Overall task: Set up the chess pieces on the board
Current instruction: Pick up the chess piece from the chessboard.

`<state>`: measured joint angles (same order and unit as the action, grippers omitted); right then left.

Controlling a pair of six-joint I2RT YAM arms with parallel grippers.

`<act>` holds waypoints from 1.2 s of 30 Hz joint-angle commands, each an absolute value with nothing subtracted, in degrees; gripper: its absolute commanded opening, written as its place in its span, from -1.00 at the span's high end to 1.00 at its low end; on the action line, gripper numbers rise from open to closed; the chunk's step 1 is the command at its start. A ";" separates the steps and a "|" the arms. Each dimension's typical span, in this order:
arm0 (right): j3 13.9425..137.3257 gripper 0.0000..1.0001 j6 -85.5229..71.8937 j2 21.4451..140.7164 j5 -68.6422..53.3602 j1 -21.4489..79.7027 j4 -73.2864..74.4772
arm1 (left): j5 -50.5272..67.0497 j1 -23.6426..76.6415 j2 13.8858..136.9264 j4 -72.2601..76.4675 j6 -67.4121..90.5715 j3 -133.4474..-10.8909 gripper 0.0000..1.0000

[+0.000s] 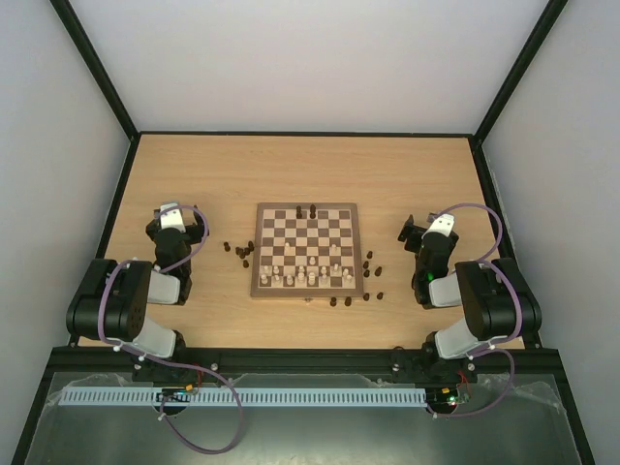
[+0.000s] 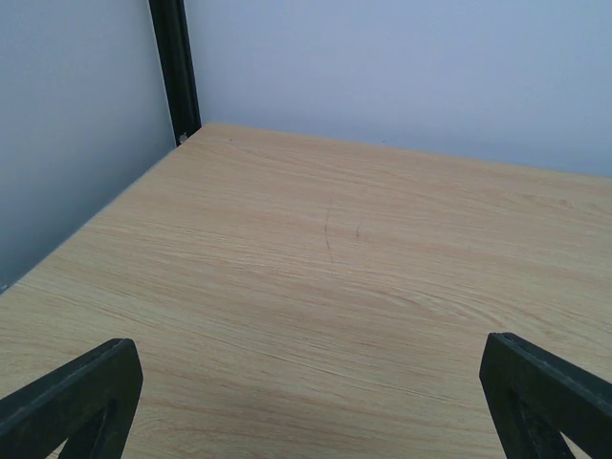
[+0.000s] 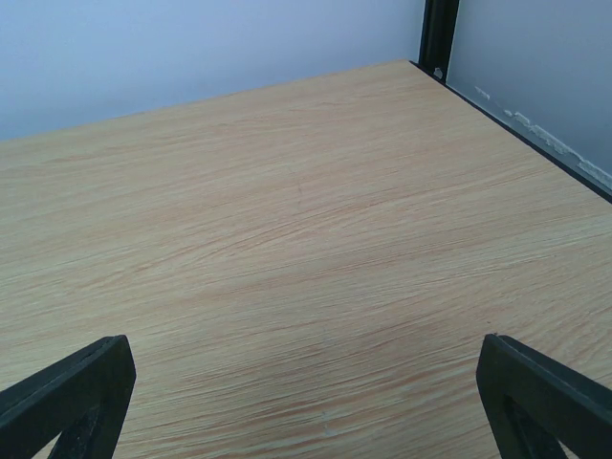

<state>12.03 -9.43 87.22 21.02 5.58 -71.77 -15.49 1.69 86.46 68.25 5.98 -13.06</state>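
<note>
Top external view: arms folded either side of the board (image 1: pixel 325 231), left hand (image 1: pixel 174 209) and right hand (image 1: pixel 415 229) both spread apart.

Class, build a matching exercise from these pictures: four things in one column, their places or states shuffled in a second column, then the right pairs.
Column A
1. square wooden chessboard with brown and cream checks
2. pale cream wooden chessmen
3. loose dark brown wooden chessmen
4. black two-finger left gripper

Column B
a. open, holding nothing
b. lying off the board, on either side of it
c. in the middle of the light wooden table
d. standing on the board's near rows

Pairs: 1-c, 2-d, 3-b, 4-a
</note>
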 commanded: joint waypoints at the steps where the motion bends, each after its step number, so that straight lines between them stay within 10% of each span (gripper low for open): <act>1: 12.45 -0.97 -9.84 87.02 21.49 5.36 -72.58 | -15.29 1.58 87.10 70.93 5.89 -13.94 -0.99; 23: 11.46 -0.97 -9.68 83.32 22.45 5.59 -71.29 | -18.24 5.56 74.36 54.06 2.82 -19.63 -0.99; 36: 43.62 -0.97 -27.74 61.37 8.09 7.47 -7.03 | -12.39 8.72 48.77 13.69 25.35 -37.43 -0.99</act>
